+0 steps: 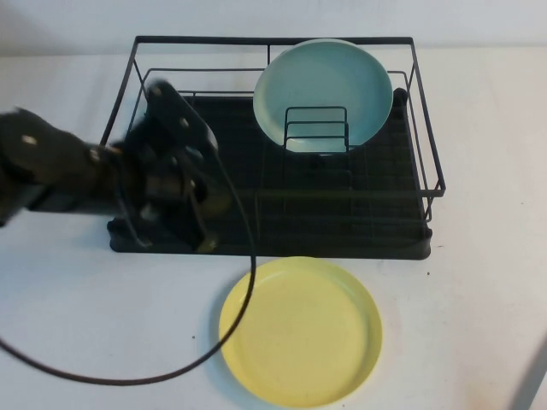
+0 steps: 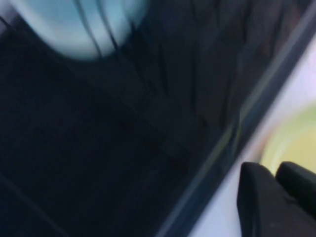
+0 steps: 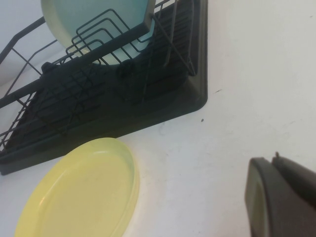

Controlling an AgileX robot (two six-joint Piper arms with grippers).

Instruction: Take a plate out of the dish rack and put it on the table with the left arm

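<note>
The pale-yellow plate [image 1: 301, 331] lies flat on the white table [image 1: 77, 290], just in front of the black wire dish rack [image 1: 342, 232]. It also shows in the right wrist view [image 3: 79, 190] and the left wrist view [image 2: 296, 143]. My left gripper [image 1: 205, 242] hangs over the rack's front left part, blurred. In the left wrist view its tips [image 2: 275, 172] are together with nothing between them, above the rack's front edge [image 2: 217, 163]. My right gripper [image 3: 271, 163] is shut and empty over bare table, right of the rack [image 3: 123, 113].
A light blue-green plate [image 1: 323, 85] stands upright in the rack's small wire holder [image 1: 316, 128]; it also shows in the right wrist view [image 3: 94, 19] and the left wrist view [image 2: 64, 24]. The left arm's black cable [image 1: 128, 376] loops across the table to the yellow plate's left edge.
</note>
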